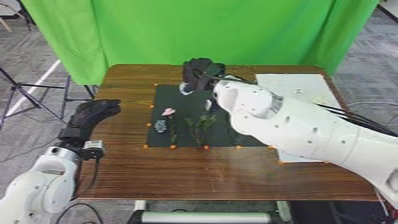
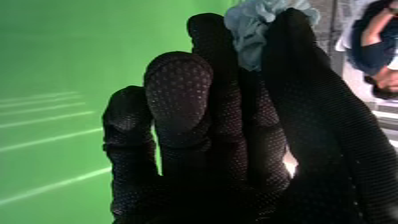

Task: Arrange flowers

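My right hand [image 1: 202, 69] is over the back part of the dark mat [image 1: 185, 140]. In the right wrist view, a pale blue flower [image 2: 252, 25] is pinched between the thumb and fingers of this hand [image 2: 226, 120]. On the mat lie a pink flower [image 1: 169, 111], a grey-blue flower [image 1: 161, 126] and green leafy stems [image 1: 202, 122]. A whitish piece [image 1: 185, 89] shows just below the right hand. The left hand [image 1: 89, 114] rests by the table's left edge, its fingers relaxed and away from the flowers.
The right arm crosses above the mat's right side and a white sheet [image 1: 302, 86] with small bits on it. Orange dots line the mat's edges. A green curtain [image 1: 204, 35] hangs behind the brown table [image 1: 195, 175].
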Robot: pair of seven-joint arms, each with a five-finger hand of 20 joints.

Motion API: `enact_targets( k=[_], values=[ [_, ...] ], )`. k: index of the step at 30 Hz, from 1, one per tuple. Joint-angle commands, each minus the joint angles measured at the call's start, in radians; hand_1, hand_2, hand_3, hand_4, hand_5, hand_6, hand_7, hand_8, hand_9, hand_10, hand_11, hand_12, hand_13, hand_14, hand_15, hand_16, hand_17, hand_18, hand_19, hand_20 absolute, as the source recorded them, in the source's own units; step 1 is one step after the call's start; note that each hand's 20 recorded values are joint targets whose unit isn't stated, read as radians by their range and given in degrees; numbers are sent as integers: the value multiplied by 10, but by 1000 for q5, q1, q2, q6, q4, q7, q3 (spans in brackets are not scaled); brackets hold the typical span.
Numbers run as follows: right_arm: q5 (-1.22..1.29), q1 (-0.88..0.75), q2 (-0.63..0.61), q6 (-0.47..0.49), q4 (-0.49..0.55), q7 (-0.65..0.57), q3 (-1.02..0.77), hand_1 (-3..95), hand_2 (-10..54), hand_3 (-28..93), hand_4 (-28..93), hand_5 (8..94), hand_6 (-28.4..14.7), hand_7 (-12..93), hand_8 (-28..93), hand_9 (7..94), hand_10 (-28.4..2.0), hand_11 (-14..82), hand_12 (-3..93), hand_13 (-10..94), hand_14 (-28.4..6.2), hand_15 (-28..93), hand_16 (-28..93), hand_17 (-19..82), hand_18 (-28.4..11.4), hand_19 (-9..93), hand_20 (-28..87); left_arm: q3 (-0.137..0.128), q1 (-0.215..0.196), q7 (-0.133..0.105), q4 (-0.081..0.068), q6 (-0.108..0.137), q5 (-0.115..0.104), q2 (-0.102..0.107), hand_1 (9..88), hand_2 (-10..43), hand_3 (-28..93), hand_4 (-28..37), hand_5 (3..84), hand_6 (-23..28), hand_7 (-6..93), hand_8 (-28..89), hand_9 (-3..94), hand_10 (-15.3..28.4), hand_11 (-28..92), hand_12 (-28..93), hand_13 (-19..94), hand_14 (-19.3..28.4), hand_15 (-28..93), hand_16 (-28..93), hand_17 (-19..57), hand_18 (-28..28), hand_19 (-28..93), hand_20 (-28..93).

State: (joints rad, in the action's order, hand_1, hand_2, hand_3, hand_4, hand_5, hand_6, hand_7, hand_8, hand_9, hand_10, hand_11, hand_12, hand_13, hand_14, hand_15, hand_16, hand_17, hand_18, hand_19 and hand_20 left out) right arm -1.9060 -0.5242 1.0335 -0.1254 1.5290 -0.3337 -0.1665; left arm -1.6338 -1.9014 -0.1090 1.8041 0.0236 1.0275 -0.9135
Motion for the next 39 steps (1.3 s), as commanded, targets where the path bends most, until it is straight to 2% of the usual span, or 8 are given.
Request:
enact_targets(
  k=[1,9,11,14,24,27,30,39],
  values=[
    [-14,-49,36,15,-34,7,16,599,-61,526,-168,775,21,190,25,818,-105,72,267,745,-96,612,359,337,-233,770,657,5,7,-3,2,-16,4,-15,308,-11,621,-174,490,48,184,-78,472,144,248,126,366,179,226,-18,39,135,143,142],
    [-9,-83,56,31,-71,-9,5,600,-60,524,-169,777,23,191,26,822,-105,76,265,747,-96,614,359,337,-233,771,658,14,22,-6,-1,-28,8,-19,308,-11,620,-174,490,48,183,-78,472,144,247,126,366,179,227,-17,39,136,143,142],
    [-27,-86,60,45,-82,-4,8,599,-61,525,-169,777,23,191,26,822,-105,76,264,748,-96,614,359,337,-234,771,658,18,24,-7,0,-24,9,-19,307,-11,621,-174,490,48,184,-78,472,144,248,126,366,179,227,-17,39,136,143,143],
    [-35,-85,58,67,-87,-8,13,601,-61,524,-170,778,22,191,25,821,-105,76,264,748,-96,614,359,337,-234,771,658,13,24,-4,0,-34,11,-20,307,-12,621,-174,490,48,183,-78,472,144,247,126,366,179,227,-17,39,136,143,142],
    [-24,-91,48,113,-98,-27,-3,597,-60,525,-169,775,23,190,25,816,-105,74,262,743,-97,612,360,336,-234,771,658,7,12,-3,5,-32,7,-18,306,-12,622,-172,489,48,183,-78,467,143,245,127,361,179,224,-16,38,135,142,142],
    [-22,-105,48,207,-89,-34,-35,574,-66,533,-161,743,15,187,26,780,-107,86,247,728,-99,613,362,326,-235,767,657,6,18,-2,2,-42,9,-19,305,-12,622,-172,488,48,183,-78,467,143,245,127,359,179,224,-15,37,135,142,143],
    [-21,-110,46,228,-89,-39,-43,543,-75,543,-161,704,2,177,28,733,-120,121,192,712,-106,613,361,313,-235,758,655,8,22,-2,0,-45,10,-17,305,-13,621,-172,485,49,183,-77,464,144,243,127,358,180,223,-15,35,136,142,143],
    [-16,-110,35,243,-73,-50,-45,472,-88,619,-175,656,-6,167,6,678,-128,109,186,695,-112,614,353,301,-237,751,654,1,11,2,4,-47,10,-17,304,-17,621,-170,481,48,181,-75,463,143,241,129,356,180,222,-13,34,137,141,142]
  ],
)
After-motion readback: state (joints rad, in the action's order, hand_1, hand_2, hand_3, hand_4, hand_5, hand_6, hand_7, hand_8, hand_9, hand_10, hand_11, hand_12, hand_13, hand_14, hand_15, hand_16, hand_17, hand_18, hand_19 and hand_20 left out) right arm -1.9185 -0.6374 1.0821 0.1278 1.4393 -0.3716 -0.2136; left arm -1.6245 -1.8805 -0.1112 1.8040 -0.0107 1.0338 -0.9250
